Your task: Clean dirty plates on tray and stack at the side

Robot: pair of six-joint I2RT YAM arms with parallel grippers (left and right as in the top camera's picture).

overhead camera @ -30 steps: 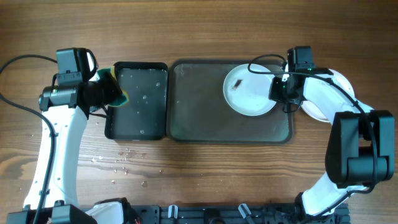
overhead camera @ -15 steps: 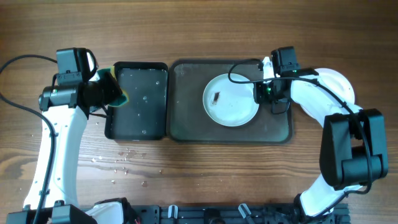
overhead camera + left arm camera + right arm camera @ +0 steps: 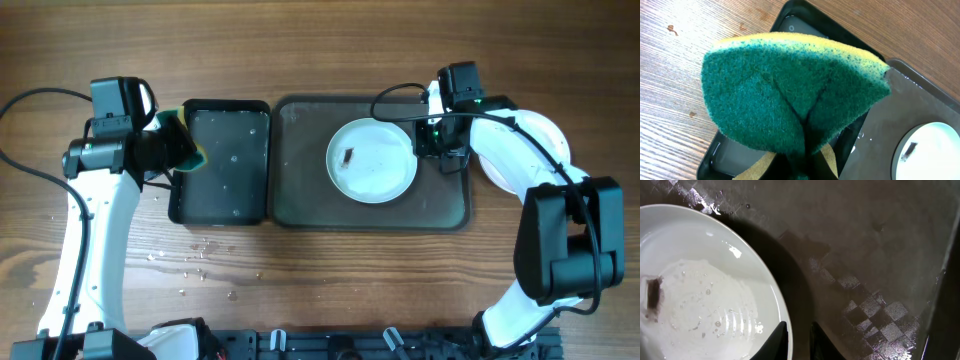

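Left gripper: clenching green-and-yellow sponge.
Right gripper: jaws slightly parted at smudged round white plate, lower frame.

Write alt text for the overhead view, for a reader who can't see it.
A white plate with a small dark smudge lies on the large grey-green tray, the right gripper at its right rim. The left gripper holds a green sponge at the left edge of a smaller black tray.
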